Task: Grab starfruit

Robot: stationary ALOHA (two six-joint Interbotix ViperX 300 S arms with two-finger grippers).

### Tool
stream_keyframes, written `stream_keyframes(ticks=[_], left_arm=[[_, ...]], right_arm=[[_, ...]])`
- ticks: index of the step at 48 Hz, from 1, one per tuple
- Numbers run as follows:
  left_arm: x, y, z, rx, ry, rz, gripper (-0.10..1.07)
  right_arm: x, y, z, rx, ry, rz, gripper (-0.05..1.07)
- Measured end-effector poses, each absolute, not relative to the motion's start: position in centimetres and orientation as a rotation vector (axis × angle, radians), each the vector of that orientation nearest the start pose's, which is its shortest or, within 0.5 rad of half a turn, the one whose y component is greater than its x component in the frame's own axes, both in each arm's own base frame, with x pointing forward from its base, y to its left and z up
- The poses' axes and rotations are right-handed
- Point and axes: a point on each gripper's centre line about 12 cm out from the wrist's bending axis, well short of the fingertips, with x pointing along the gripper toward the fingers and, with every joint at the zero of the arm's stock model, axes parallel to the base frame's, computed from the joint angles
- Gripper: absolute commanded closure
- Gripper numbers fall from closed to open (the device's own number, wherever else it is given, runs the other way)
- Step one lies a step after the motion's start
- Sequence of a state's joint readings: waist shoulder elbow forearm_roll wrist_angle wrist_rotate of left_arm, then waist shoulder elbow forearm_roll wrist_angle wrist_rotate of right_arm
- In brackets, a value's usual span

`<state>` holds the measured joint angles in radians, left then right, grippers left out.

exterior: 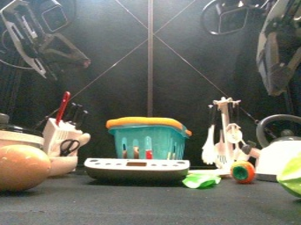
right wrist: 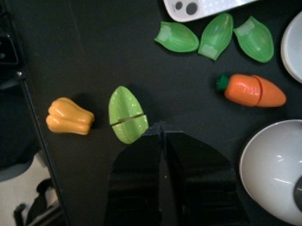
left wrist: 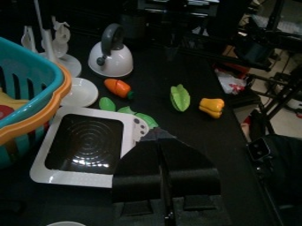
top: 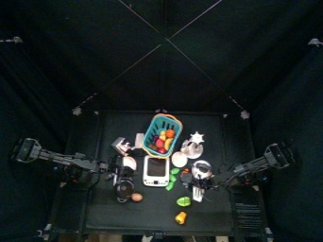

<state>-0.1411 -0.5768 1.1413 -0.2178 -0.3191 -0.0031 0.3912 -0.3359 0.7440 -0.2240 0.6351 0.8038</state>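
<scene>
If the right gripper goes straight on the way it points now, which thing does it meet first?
Probably the green ribbed starfruit, lying just past the shut right gripper and slightly to one side; depth is unclear, so it may meet bare black table instead.

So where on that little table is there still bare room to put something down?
The barest patch shows in the right wrist view: black table between the starfruit, the carrot and the three green leaves. A narrower strip lies between the starfruit and the orange pepper. Farther back, the teal basket, scale and kettle crowd together.
</scene>
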Motion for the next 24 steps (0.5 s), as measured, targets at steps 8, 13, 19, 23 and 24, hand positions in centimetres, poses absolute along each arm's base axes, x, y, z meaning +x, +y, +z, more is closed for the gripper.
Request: stream_keyframes(ticks=[8,13,19,23,24], left_arm=[[25.2,-2.7,22.0,-0.183,0.259,-0.045,1.01],[25.2,-2.7,21.9,-0.185,0.262,-0.043,1.00],[25.1,-2.7,21.8,-0.184,0.265,-0.044,1.00],[25.1,-2.7,21.8,-0.182,0.265,-0.044,0.99],[25.1,-2.7,21.8,-0.185,0.265,-0.043,0.99]], right_arm=[[27.1,11.6,21.0,0.316,0.959,-0.118,0.85],[26.9,12.4,20.5,0.339,0.950,-0.137,0.72],[26.9,13.1,20.0,0.310,0.947,-0.129,0.51],[27.2,13.5,19.3,0.296,0.958,-0.121,0.38],[27.2,13.6,19.0,0.290,0.963,-0.120,0.35]])
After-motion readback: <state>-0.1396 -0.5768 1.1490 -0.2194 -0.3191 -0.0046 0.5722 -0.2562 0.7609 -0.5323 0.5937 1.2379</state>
